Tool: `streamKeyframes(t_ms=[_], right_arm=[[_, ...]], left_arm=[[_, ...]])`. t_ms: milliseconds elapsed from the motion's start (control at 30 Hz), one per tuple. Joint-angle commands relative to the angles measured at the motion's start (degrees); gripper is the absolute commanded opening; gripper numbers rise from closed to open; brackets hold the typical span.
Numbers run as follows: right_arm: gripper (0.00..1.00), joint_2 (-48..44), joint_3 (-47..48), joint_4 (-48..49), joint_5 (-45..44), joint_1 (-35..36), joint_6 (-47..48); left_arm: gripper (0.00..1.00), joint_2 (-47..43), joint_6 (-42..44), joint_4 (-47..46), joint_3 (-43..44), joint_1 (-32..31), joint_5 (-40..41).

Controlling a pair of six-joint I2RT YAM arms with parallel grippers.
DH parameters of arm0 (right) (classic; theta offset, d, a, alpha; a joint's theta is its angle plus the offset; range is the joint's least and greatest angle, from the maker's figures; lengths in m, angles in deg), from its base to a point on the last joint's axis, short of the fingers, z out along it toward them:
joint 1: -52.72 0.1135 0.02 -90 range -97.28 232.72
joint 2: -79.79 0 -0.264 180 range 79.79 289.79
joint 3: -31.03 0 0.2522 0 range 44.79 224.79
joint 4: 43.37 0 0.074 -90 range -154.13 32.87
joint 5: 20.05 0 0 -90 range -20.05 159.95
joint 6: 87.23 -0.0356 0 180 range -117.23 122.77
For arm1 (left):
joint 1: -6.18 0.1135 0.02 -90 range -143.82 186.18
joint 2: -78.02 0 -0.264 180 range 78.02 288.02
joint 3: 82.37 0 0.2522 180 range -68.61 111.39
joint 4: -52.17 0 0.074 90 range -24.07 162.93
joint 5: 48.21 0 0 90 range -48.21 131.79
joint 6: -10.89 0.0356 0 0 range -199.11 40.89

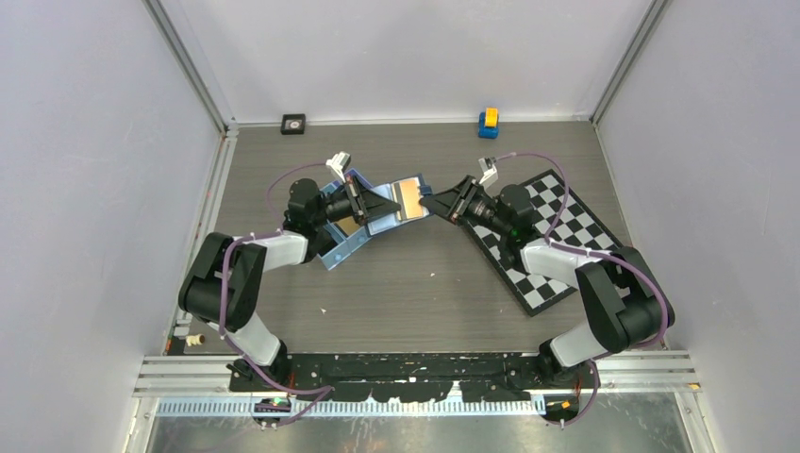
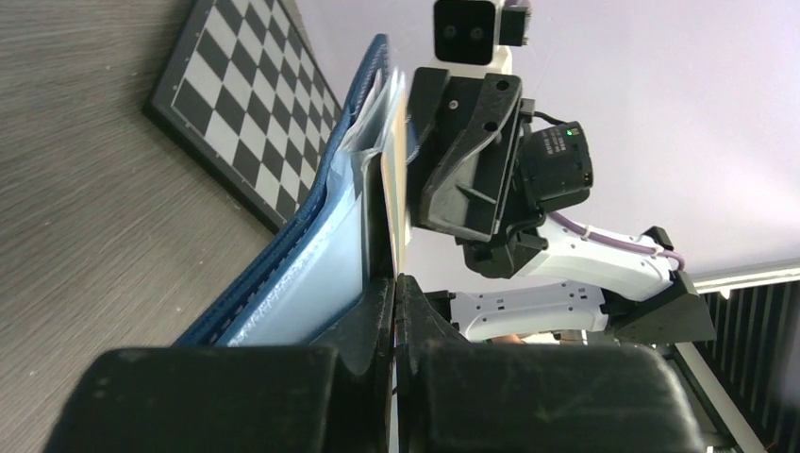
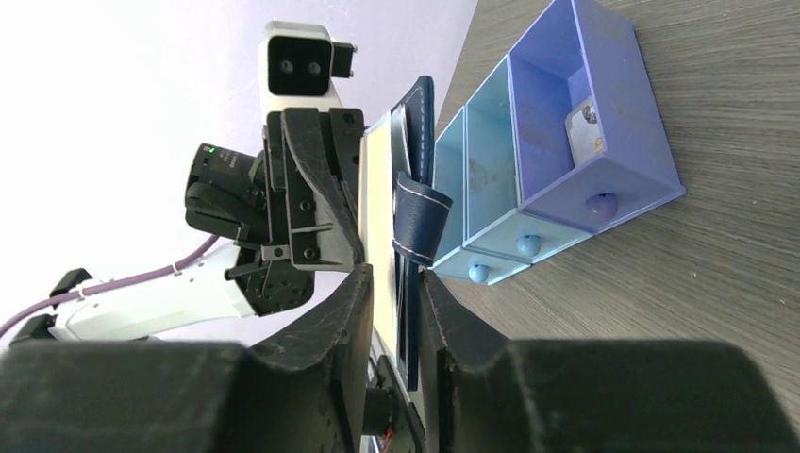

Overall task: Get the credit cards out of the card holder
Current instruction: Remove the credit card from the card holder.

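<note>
The navy card holder point(image 1: 381, 225) is held open above the table between both grippers. An orange-gold credit card point(image 1: 408, 195) sits in its right half. My left gripper point(image 1: 385, 204) is shut on an edge of the orange-gold card; in its wrist view the jaws point(image 2: 396, 281) pinch it, with the navy cover point(image 2: 283, 255) to their left. My right gripper point(image 1: 429, 201) is closed on the card's pale edge point(image 3: 377, 189) together with the holder's navy edge point(image 3: 425, 104); its jaws point(image 3: 394, 274) stand narrowly apart around both.
A light-blue three-compartment tray point(image 3: 566, 142) point(image 1: 344, 247) stands under the left arm, with a pale card point(image 3: 585, 132) in its purple compartment. A checkerboard mat point(image 1: 552, 241) lies at the right. A blue-yellow block point(image 1: 488, 123) and a black square point(image 1: 293, 123) sit by the back wall.
</note>
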Motion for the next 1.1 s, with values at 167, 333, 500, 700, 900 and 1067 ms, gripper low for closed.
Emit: streamKeyframes(t_ms=[167,333,500,700,900,1067], right_arm=[[0.19,-1.97,-0.2,3.63,-0.25,-0.68,-0.71],[0.34,0.16,0.77,5.7,2.09,-0.56,-2.04],[0.37,1.36,1.11,6.72,3.17,-0.31,-2.99],[0.2,2.69,2.27,5.82,3.74,0.07,-3.39],[0.01,-0.07,1.35,1.89,1.06,-0.29,-1.06],[0.01,-2.48,-0.6,1.17,-1.51,-2.21,-1.07]], left_arm=[[0.0,-4.7,7.06,8.48,1.99,0.29,1.3],[0.0,-4.31,5.97,6.22,2.05,0.24,0.49],[0.0,-4.2,5.45,4.86,2.07,-0.04,0.19],[0.0,-4.02,5.38,4.92,2.35,-0.33,0.01],[0.0,-3.81,5.64,6.33,2.36,-0.11,0.29],[0.0,-3.86,5.28,6.27,1.84,0.51,0.71]])
